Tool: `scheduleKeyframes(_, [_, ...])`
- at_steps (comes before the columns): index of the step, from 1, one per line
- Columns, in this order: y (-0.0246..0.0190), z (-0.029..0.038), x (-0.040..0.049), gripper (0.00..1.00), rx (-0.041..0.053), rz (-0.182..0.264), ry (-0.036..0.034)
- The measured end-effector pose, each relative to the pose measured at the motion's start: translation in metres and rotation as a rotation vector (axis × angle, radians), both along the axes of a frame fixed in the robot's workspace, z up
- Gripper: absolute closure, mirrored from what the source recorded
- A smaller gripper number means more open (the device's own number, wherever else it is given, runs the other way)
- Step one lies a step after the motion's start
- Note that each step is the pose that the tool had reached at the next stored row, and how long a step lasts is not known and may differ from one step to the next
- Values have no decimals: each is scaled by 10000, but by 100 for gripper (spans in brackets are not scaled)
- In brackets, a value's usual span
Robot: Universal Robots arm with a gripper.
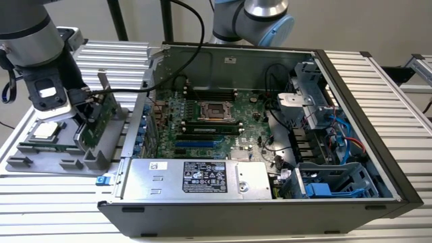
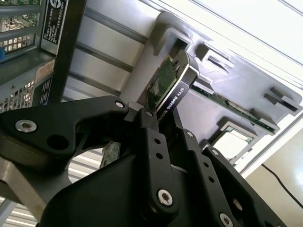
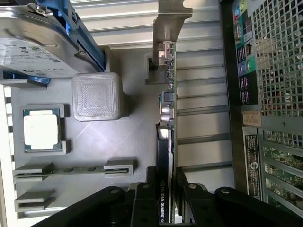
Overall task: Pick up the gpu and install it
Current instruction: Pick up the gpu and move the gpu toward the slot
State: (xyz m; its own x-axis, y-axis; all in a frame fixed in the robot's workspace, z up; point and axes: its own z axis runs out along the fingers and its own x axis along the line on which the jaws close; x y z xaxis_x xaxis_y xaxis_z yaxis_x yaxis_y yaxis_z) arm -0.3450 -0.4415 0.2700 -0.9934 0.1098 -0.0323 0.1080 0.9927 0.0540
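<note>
Your gripper has its jaws clamped on the gpu, upright in the gray tray. I judge this the pick-up step; lifting calls for a straight pull from its slot.

case wall near gpu, gap between (block opposite)

One gpu, one processor, one hard drive, one tray

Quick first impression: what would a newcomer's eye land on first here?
The open computer case, motherboard exposed, dominates the middle of the exterior view. At that view's left, the gripper grips the gpu, which stands on edge in the grey parts tray beside the case, a processor lying nearby.
</note>
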Motion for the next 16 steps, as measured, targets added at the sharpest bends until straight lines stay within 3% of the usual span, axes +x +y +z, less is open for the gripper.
scheduleKeyframes(16, [0, 99, 0, 100, 3, 0, -3])
